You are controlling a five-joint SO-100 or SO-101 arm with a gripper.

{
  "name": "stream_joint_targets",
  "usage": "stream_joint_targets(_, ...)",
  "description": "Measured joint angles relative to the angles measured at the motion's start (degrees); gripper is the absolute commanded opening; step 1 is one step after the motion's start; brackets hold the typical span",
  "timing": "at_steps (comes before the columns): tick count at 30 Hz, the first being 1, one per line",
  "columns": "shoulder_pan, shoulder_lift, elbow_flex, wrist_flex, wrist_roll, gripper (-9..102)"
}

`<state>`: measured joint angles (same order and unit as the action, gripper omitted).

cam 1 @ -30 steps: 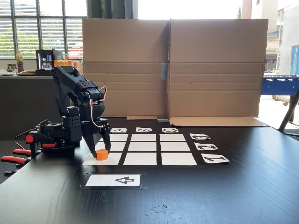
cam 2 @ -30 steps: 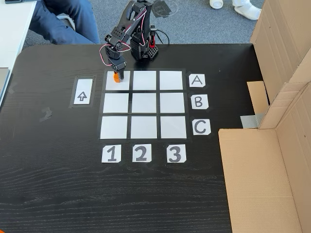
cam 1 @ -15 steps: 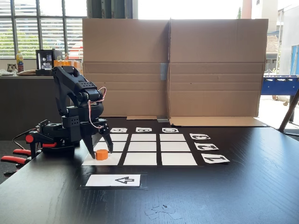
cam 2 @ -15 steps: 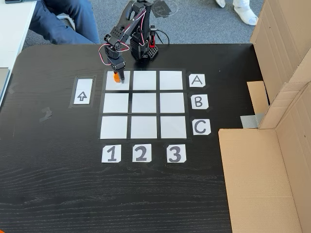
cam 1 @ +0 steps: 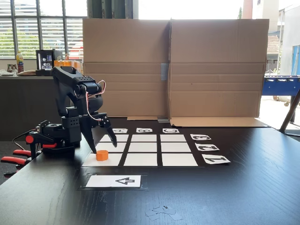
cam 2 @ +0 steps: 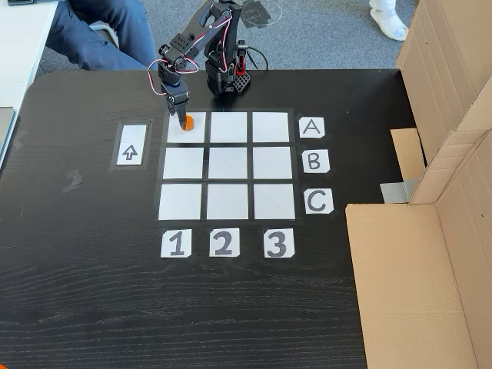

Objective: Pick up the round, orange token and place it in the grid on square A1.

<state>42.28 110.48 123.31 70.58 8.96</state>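
Observation:
The orange token (cam 1: 102,155) (cam 2: 187,121) stands flat on square A1 (cam 1: 114,161) (cam 2: 194,136), the corner cell of the grid (cam 1: 154,147) (cam 2: 227,163) nearest the arm's base. My black gripper (cam 1: 103,146) (cam 2: 180,118) hangs open just above the token. Its two fingers are spread to either side and touch nothing. In the front view the token stands free of the fingers.
A white arrow card (cam 1: 114,181) (cam 2: 131,144) lies beside the grid. Lettered cards (cam 2: 311,127) and numbered cards (cam 2: 223,243) edge it. A tall cardboard wall (cam 1: 173,70) (cam 2: 430,231) closes one side of the table. A seated person's leg (cam 2: 92,34) is beyond the table edge.
The gripper has let go of the token, opened wider and risen a little. The token stays where it was on the corner cell.

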Motion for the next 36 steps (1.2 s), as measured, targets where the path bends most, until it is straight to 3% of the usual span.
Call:
stream_joint_targets(9, 8.35, 11.95, -15.91, 8.26, -0.35, 32)
stream_joint_targets(20, 28.39, 29.0, -20.92, 8.88, -4.39, 32)
stream_joint_targets(29, 46.32, 42.1, -5.27, 6.06, -4.83, 30)
stream_joint_targets(36, 52.03, 51.68, 10.46, 2.9, -6.94, 27)
